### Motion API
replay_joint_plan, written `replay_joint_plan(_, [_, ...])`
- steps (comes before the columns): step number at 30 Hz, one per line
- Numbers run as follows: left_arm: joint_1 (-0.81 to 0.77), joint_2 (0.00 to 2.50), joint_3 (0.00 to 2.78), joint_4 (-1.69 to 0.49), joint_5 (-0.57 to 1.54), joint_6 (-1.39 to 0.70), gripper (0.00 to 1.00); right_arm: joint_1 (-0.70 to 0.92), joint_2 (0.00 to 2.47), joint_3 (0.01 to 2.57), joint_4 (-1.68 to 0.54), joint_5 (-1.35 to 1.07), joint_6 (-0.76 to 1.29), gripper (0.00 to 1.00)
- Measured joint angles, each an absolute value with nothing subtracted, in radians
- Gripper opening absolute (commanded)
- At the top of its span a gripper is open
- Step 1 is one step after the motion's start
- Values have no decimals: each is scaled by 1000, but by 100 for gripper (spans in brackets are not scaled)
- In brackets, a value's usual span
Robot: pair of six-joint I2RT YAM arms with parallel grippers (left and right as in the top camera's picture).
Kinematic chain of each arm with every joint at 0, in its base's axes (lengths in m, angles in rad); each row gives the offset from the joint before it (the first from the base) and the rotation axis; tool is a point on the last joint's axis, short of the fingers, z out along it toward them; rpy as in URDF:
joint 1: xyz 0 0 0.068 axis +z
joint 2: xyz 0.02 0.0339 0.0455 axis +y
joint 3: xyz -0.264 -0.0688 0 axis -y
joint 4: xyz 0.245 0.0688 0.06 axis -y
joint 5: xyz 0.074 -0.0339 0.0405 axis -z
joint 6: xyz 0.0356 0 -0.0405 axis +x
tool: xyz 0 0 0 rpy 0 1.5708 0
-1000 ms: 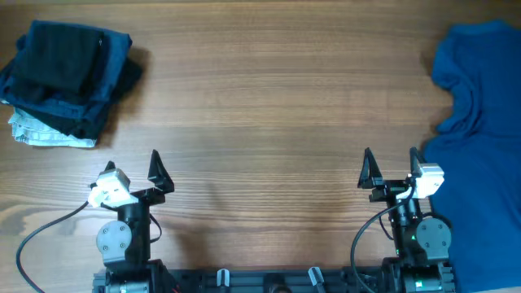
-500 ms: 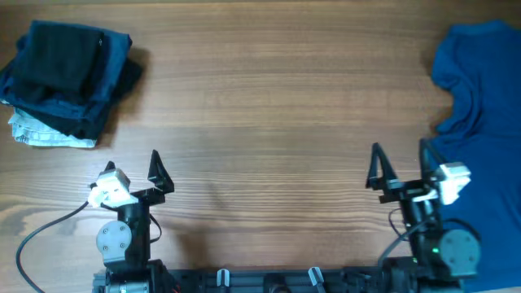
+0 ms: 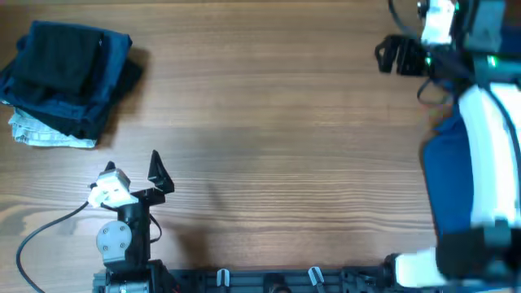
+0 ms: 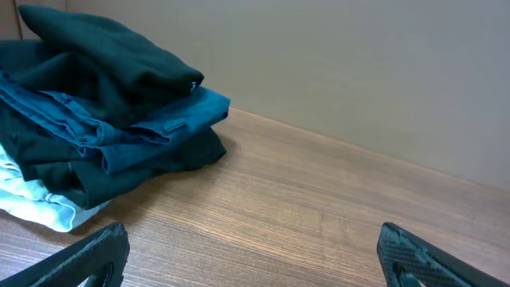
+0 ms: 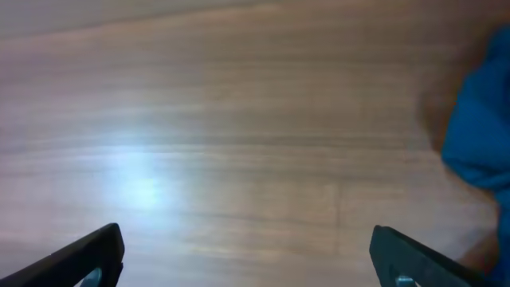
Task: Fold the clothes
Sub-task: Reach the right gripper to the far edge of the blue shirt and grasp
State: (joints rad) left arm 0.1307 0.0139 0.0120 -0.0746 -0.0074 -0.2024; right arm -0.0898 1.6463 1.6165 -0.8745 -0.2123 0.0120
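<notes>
**RIGHT ARM DEPLOYED TO SHIRT; NO GRASP YET**

**Change.** One second ago the right arm [image 3: 480, 146] sat parked at the near desk [image 3: 269, 106] edge, as far from the stack [image 3: 69, 73] as the desk allows. It has since swung out and up, and now reaches over the T-shirt [image 3: 444, 179] towards the far edge. The left arm [image 3: 122, 220] has not moved. It remains parked at the near edge, on the stack's side.

**Jaws.** The right jaws are spread wide and hold nothing; the right wrist view shows bare desk between them. The left jaws are likewise wide apart and empty.

**Task item.** The T-shirt lies spread at the desk end opposite the stack. Most of it is hidden under the right arm in the overhead view. In the right wrist view, a blue edge shows just to the right of the jaws, apart from them.

**Meaning for the task.** Judged from this, folding has not begun. The arm appears to be positioning for a first grasp on the shirt's far edge. The wrist view is blurred, which suggests fast motion.

**Markings.** No brand, label or writing is legible on any item.
</notes>
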Motion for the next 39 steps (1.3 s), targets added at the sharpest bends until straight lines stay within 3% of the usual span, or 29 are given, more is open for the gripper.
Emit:
replay_joint_plan(8, [131,14,12,-75,-7,-202,100,-182,1878,1624,-837,23,-12,100])
replay_joint_plan(12, [131,14,12,-74,-7,-202,100,-276,1956,1626,-816,62,-25,83])
replay_joint_plan(22, [131,14,12,-74,-7,-202,100,-342,2125,1627,-612,84,-70,79])
replay_joint_plan(35, [131,14,12,-74,-7,-202,100,-342,2149,1626,-807,253,88,77])
replay_joint_plan(39, [131,14,12,-74,-7,-202,100,-342,2149,1626,-847,286,123,71])
